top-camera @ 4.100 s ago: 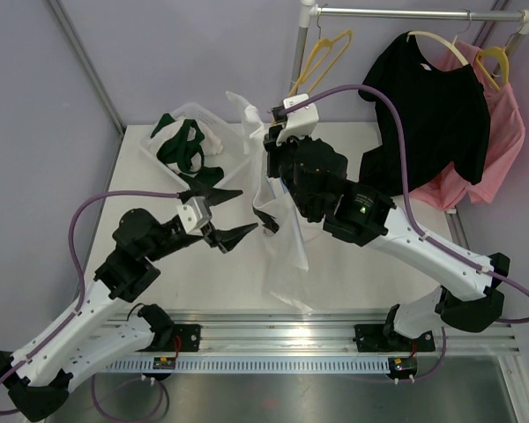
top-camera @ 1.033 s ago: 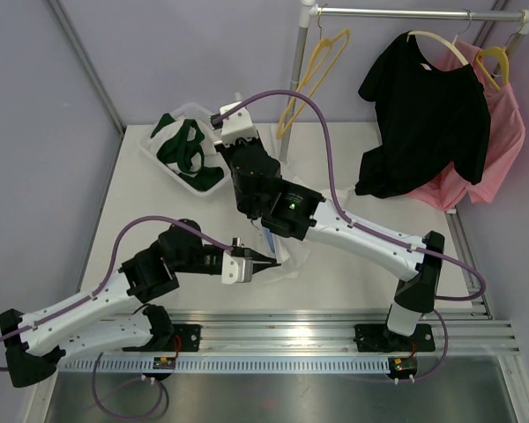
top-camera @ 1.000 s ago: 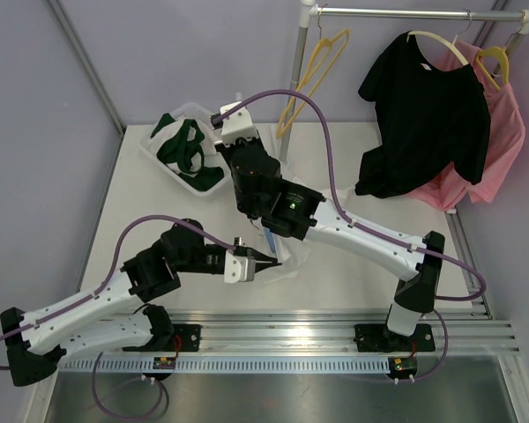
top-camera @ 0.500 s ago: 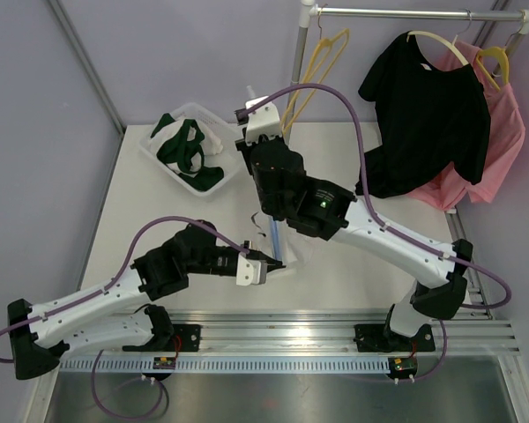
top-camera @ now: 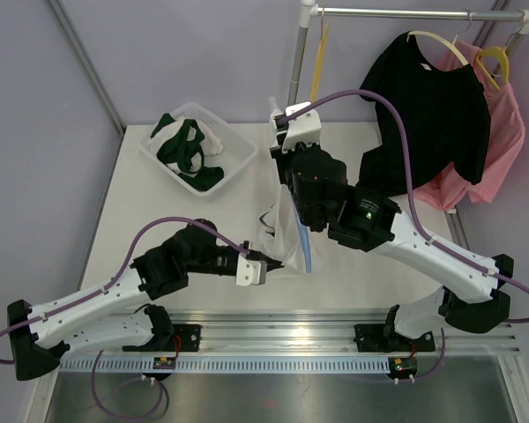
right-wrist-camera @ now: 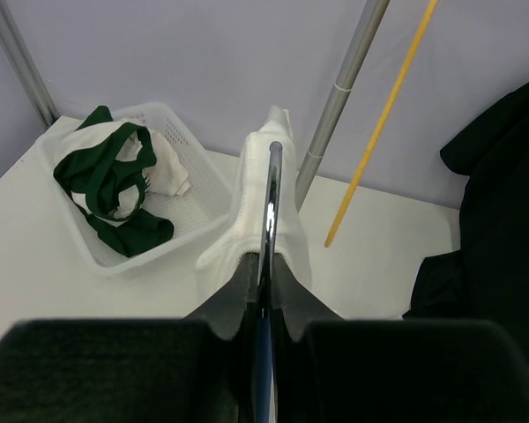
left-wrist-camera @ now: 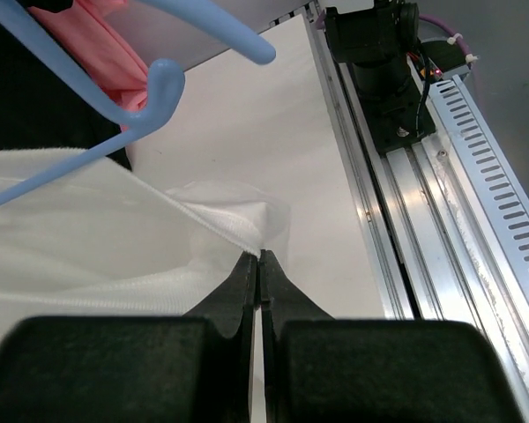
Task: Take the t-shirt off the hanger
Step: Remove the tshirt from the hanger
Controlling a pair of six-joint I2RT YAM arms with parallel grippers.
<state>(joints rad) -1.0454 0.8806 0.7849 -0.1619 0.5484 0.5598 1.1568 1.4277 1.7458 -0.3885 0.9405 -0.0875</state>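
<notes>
A white t-shirt [top-camera: 276, 227] hangs on a blue hanger [top-camera: 303, 245] over the middle of the table. My right gripper [right-wrist-camera: 266, 256] is shut on the hanger's metal hook [right-wrist-camera: 271, 189], with the shirt's collar [right-wrist-camera: 284, 220] bunched just beyond the fingertips. My left gripper [left-wrist-camera: 259, 256] is shut on a fold of the t-shirt's hem [left-wrist-camera: 234, 229], low and near the front edge. In the left wrist view the hanger's blue arm [left-wrist-camera: 159, 92] pokes out above the stretched cloth [left-wrist-camera: 97, 238].
A white basket [top-camera: 234, 141] with green and white garments sits at the back left. A rack pole [top-camera: 297, 53] stands behind, carrying a yellow hanger [top-camera: 317, 57], a black t-shirt [top-camera: 432, 115] and a pink garment [top-camera: 504, 132]. An aluminium rail [top-camera: 335, 330] runs along the near edge.
My right arm has moved only a little with the hanger. The shirt now stretches between both grippers. My left gripper has closed on the hem.
</notes>
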